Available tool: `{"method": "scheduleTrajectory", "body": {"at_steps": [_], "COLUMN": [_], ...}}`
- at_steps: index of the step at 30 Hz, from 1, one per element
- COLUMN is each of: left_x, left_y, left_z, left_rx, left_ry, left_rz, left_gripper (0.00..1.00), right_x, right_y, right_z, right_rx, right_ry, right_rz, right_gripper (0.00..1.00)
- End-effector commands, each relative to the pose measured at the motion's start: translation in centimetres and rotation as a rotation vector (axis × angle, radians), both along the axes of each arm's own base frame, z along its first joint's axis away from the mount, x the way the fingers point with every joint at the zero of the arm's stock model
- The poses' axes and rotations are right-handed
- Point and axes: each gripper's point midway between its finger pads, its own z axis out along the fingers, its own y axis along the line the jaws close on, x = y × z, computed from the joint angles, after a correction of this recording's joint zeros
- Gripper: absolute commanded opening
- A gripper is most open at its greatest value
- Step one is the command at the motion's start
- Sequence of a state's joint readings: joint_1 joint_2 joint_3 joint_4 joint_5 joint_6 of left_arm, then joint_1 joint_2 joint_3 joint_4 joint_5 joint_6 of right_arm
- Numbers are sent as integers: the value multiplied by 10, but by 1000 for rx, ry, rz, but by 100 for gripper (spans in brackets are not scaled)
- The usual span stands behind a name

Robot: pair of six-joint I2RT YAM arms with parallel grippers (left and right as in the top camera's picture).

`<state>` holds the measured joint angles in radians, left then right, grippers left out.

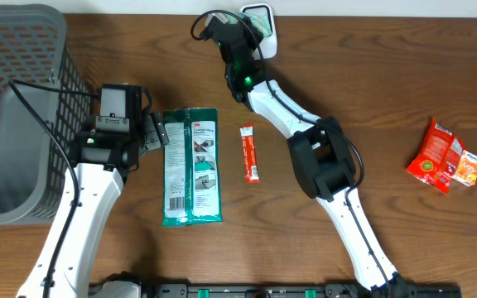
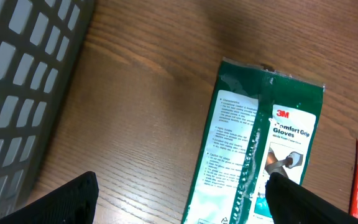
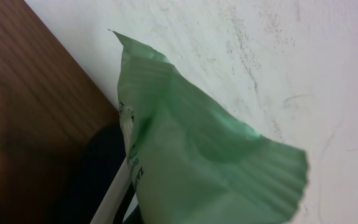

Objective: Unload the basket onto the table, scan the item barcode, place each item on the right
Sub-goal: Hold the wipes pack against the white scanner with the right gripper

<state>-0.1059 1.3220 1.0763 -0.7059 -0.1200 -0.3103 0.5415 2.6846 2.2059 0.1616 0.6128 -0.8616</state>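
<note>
Just now the right hand [image 1: 247,29] is clenched on a green packet [image 3: 197,143] jutting beyond its fingertips; the left hand [image 2: 179,199] hangs released, glove pack [image 2: 260,143] just ahead.

The dark brown wooden table [image 1: 371,74] carries a grey plastic lattice basket [image 1: 23,50] at its left edge. Mid-table lie a flat green-and-white glove packet [image 1: 191,165] and, near it, a narrow red sachet [image 1: 250,153]. Far right, a red-orange pouch [image 1: 435,155] touches a small orange box [image 1: 467,166]. A white device [image 1: 261,15], perhaps a scanner, sits half-hidden at the far edge.
</note>
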Motion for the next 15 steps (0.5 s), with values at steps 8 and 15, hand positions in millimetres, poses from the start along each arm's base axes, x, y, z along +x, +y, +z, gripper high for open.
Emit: {"method": "scheduleTrajectory", "body": {"at_steps": [8, 15], "left_x": [4, 4], "left_y": [4, 4], "left_z": [6, 6], "left_rx": [15, 15], "left_ry": [-15, -15], "left_rz": [14, 14], "left_gripper": [86, 86], "right_x": [5, 5], "right_y": [-12, -21], "right_z": [81, 55], "right_rx": [101, 73], "right_ry": [-92, 15], "right_rz": [16, 34], "right_gripper": [1, 1]}}
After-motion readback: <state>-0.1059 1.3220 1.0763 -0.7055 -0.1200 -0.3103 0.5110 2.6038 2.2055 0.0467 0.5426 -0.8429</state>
